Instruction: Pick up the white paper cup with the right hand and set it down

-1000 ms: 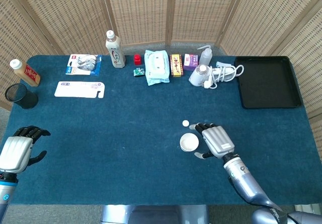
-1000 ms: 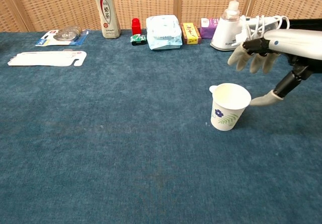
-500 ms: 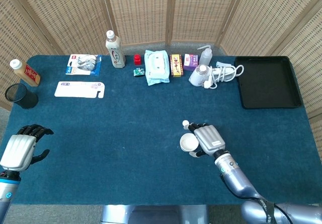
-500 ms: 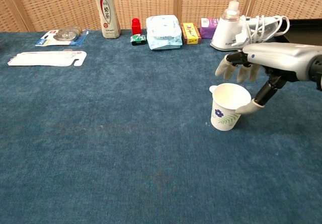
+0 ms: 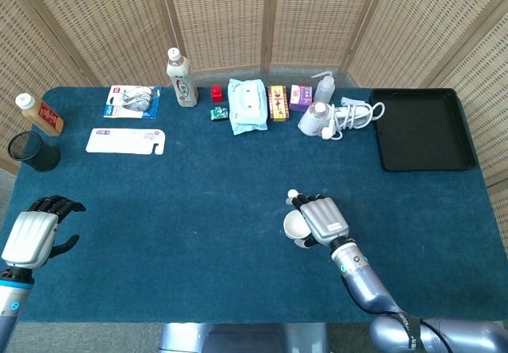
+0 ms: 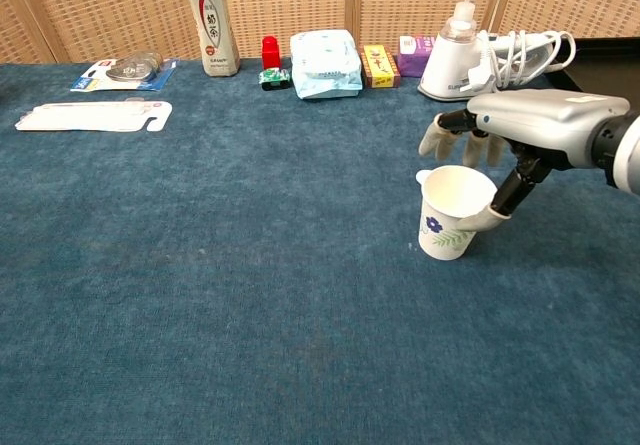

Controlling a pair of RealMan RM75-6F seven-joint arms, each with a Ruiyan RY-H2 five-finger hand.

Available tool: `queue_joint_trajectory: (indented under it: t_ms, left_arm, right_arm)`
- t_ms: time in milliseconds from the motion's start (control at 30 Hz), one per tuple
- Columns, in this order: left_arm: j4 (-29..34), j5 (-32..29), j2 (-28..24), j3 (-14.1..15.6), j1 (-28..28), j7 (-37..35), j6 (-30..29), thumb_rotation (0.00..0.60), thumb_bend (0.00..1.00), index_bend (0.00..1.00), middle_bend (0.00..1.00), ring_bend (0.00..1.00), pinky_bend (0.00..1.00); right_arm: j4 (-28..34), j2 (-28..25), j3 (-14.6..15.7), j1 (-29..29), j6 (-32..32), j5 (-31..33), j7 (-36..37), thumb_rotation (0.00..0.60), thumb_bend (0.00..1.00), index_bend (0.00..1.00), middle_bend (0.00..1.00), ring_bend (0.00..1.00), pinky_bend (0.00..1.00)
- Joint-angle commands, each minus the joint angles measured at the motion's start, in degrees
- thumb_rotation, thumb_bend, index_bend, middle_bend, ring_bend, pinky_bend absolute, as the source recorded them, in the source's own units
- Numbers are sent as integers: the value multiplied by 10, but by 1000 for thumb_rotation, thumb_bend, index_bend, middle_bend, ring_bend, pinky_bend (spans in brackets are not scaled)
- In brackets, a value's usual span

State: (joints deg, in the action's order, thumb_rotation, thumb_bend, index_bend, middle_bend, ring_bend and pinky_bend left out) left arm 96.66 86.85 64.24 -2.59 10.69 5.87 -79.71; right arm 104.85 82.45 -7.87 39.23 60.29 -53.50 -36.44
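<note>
Cup (image 6: 455, 213) stands upright on the blue tabletop (image 6: 250, 305), right of centre, near edge side. Right hand (image 6: 520, 130) sits over the cup's right rim; thumb touches the cup's right wall, fingers (image 6: 440, 143) spread above the far rim, not closed, so no grasp yet. Left hand (image 5: 32, 234) hovers at the near left corner, fingers loosely apart, holding nothing. Bottle (image 6: 210, 20) stands at the far edge.
</note>
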Motion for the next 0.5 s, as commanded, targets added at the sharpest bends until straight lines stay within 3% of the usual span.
queue_joint_trajectory:
  t_ms: [33,367,500]
  left_arm:
    - [-1,0,1,0,0,-2,0,600,204,368,407,273,260]
    - [-12,-2,3,4,0,-13,0,600,204,367,407,273,260]
    - [-15,-2,3,6,-2,-16,-1,600,206,367,407,273,260]
  right_arm:
    - [5,1,2,3,5,4,-5,513,211,204,249,347,328]
    - [3,19,9,17,13,21,-23,514,211,207,251,358,330]
    - [-4,28,9,21,16,27,-23,518,212,271,257,363,334]
